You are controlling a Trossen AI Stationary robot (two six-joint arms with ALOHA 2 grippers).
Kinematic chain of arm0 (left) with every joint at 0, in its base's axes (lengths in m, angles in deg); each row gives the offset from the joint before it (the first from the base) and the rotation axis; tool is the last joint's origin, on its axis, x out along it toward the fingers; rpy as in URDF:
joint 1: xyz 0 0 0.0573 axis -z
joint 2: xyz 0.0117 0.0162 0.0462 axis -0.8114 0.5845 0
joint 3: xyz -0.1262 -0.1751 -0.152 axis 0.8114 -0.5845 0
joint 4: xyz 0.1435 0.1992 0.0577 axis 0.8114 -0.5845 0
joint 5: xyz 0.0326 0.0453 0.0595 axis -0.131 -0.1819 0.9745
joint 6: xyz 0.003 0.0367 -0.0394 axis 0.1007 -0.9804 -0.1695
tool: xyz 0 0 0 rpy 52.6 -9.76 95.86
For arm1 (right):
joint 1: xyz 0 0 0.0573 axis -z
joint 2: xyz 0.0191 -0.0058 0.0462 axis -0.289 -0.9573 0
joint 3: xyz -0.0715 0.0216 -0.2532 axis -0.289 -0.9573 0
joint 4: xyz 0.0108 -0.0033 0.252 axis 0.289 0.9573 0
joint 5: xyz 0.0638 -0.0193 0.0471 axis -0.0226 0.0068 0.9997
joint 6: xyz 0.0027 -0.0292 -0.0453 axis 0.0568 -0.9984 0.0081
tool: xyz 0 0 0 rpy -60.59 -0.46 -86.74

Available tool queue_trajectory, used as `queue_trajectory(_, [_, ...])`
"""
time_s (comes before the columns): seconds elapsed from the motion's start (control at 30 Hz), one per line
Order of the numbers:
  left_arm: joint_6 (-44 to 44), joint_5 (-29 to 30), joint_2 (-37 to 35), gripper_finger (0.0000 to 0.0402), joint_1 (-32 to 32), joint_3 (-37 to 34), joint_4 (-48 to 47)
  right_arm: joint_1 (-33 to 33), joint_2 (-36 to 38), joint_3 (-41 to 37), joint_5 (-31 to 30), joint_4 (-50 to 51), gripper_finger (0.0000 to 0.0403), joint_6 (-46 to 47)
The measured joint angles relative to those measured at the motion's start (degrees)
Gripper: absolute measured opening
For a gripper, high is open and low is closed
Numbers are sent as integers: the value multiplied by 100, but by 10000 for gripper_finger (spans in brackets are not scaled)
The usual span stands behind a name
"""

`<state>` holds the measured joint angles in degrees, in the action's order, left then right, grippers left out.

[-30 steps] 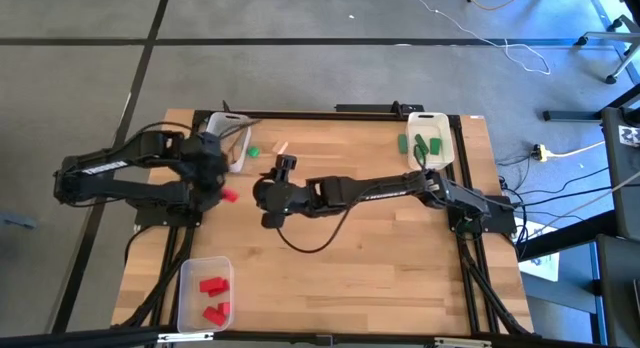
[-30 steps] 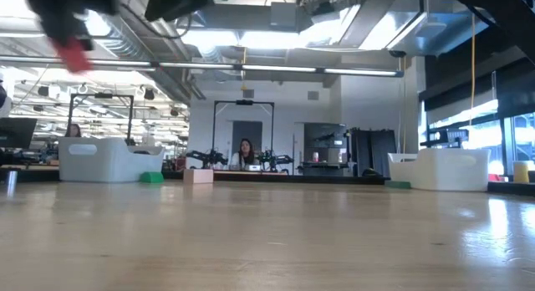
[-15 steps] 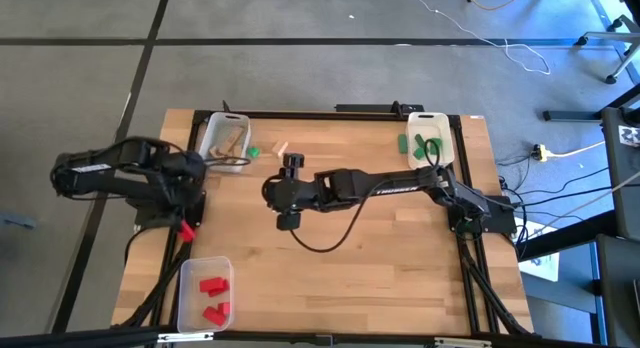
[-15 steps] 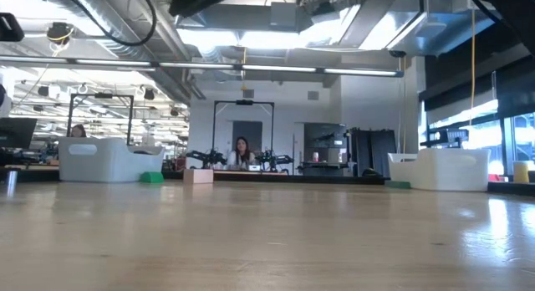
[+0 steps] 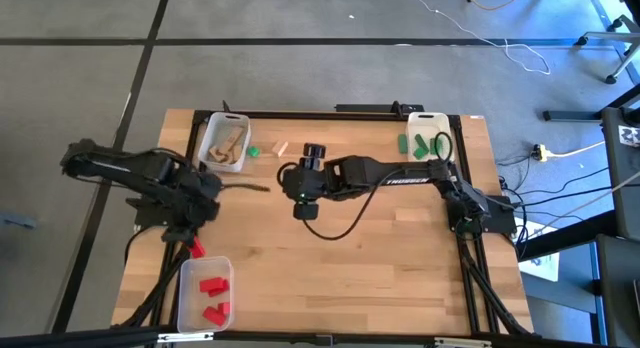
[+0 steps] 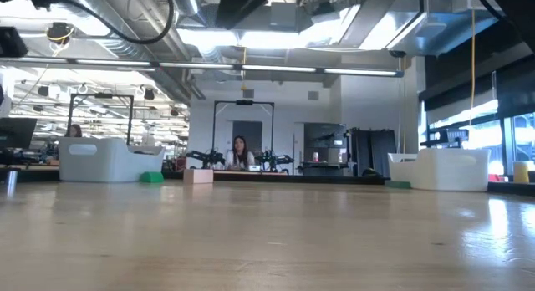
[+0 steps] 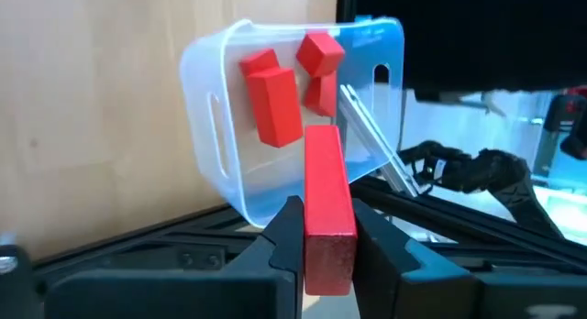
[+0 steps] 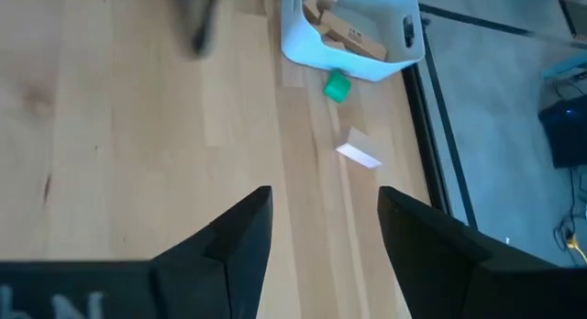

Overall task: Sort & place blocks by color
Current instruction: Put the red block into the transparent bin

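Note:
My left gripper (image 5: 193, 242) is shut on a long red block (image 7: 326, 195) and hovers just beyond the far edge of the clear bin (image 5: 204, 291) near the table's left corner. That bin (image 7: 220, 126) holds four red blocks (image 7: 273, 94). My right gripper (image 5: 314, 149) is open over the table's middle and touches nothing. Ahead of it on the table lie a green block (image 8: 337, 85) and a pale wood block (image 8: 359, 152), next to the bin of wood blocks (image 8: 353, 30). In the low view both arms are mostly out of frame. My left gripper pinches the red block's end (image 7: 328, 250) between its two fingers (image 7: 286, 238). The block lies along the fingers and sticks out past their tips. The fingers point down from above. The block is lifted clear, its free end (image 7: 323, 140) over the bin's rim.
A bin (image 5: 428, 140) at the far right holds green blocks, and one green block (image 5: 402, 143) lies beside it on the table. The wood-block bin (image 5: 225, 143) stands at the far left. A dark cable (image 5: 330, 228) loops under the right arm. People sit in the room behind (image 6: 238, 153).
My left gripper has carried the red block from the table's left middle toward the near left corner, up to the red-block bin, staying shut on it. My right gripper has drawn back toward the right and slightly toward the far edge.

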<state>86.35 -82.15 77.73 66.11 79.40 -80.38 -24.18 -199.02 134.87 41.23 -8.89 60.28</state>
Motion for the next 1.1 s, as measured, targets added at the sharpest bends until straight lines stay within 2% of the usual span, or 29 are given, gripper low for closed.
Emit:
queue_trajectory(0.13, [639, -6, 285, 47, 606, -200, 659, 62, 97, 7, 33, 108, 199, -19])
queue_trajectory(0.3, [1571, 31, 681, 47, 1444, -487, 1939, 158, 127, 7, 46, 261, 199, -64])
queue_trajectory(0.53, [2659, 295, 1369, 47, 2418, -842, 2347, 298, 127, 7, 124, 346, 199, -290])
queue_trajectory(0.67, [3478, 336, 1655, 47, 2842, -1120, 3453, 364, 127, 6, 334, 372, 199, -345])
queue_trajectory(0.8, [4013, 589, 1848, 47, 3088, -1295, 4373, 420, 127, 4, 653, 381, 199, -344])
queue_trajectory(0.97, [4226, 868, 1973, 47, 3147, -1304, 4543, 477, 127, 4, 1132, 380, 199, -346])
queue_trajectory(1.1, [4352, 1250, 1970, 55, 3147, -1304, 4536, 492, 127, 4, 1282, 381, 199, -345])
